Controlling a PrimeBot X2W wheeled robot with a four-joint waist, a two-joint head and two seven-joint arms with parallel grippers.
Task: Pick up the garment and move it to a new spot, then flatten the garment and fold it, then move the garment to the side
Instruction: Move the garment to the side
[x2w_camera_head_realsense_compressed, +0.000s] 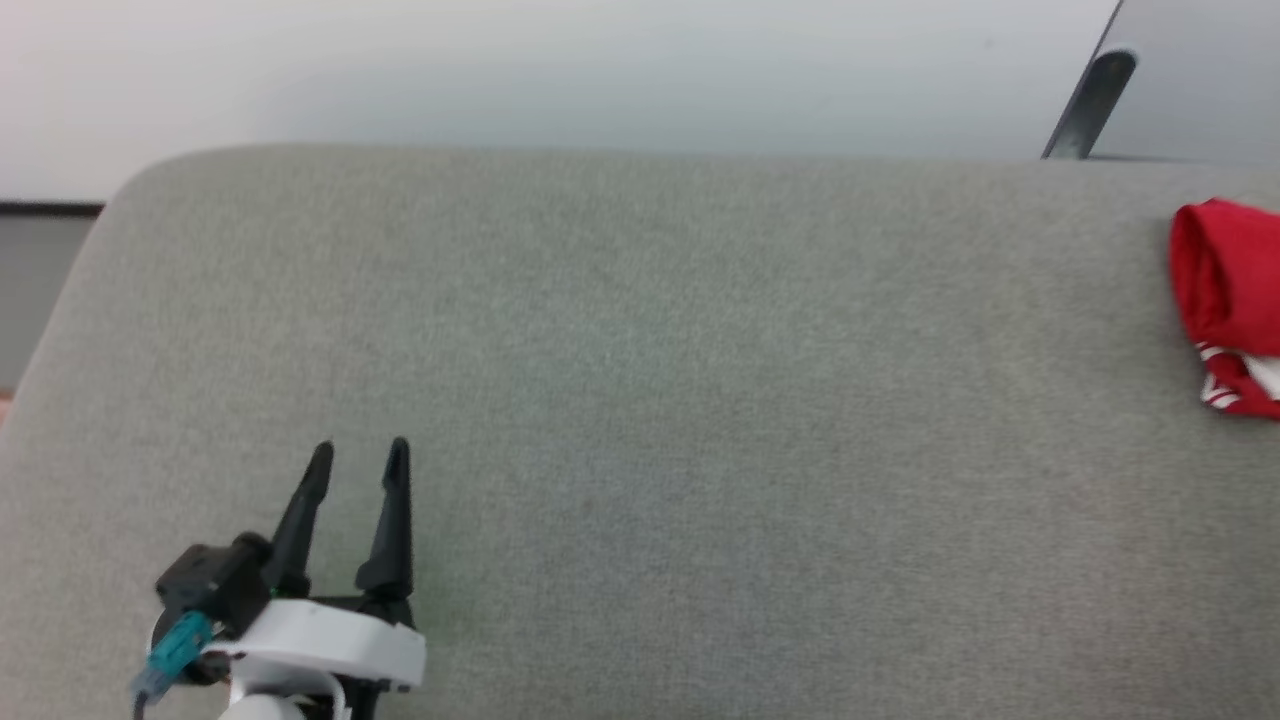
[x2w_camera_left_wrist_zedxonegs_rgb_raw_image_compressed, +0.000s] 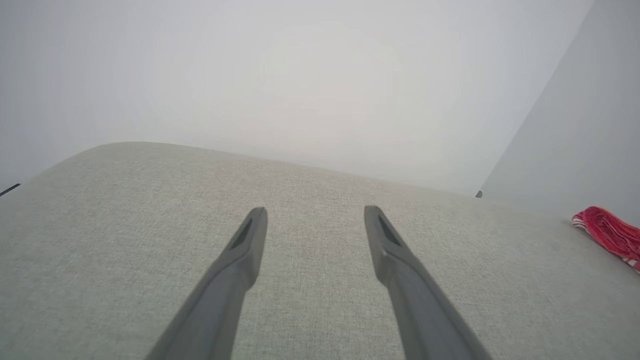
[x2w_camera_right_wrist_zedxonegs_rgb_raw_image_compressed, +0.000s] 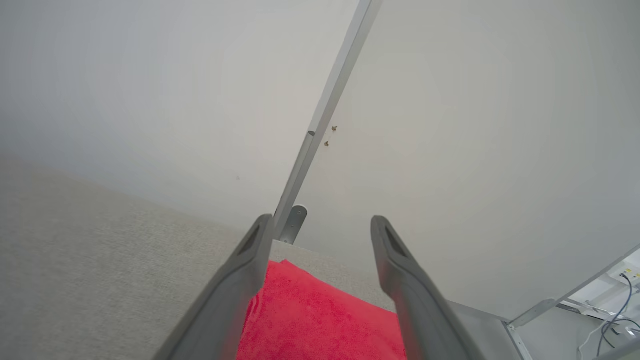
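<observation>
Garment (x2w_camera_head_realsense_compressed: 1225, 290) folded, lying at right frame edge. Left gripper (x2w_camera_head_realsense_compressed: 360, 447), right gripper (x2w_camera_right_wrist_zedxonegs_rgb_raw_image_compressed: 322, 222) spread, empty. Task apparently complete.

Folded red garment (x2w_camera_head_realsense_compressed: 1226, 300), striped trim, at cushion's far-right edge

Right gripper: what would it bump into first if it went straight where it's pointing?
Probably the pale wall behind the grey cushion. The open right gripper points over the red garment lying below it; depth is unclear, so it might brush that first.
</observation>
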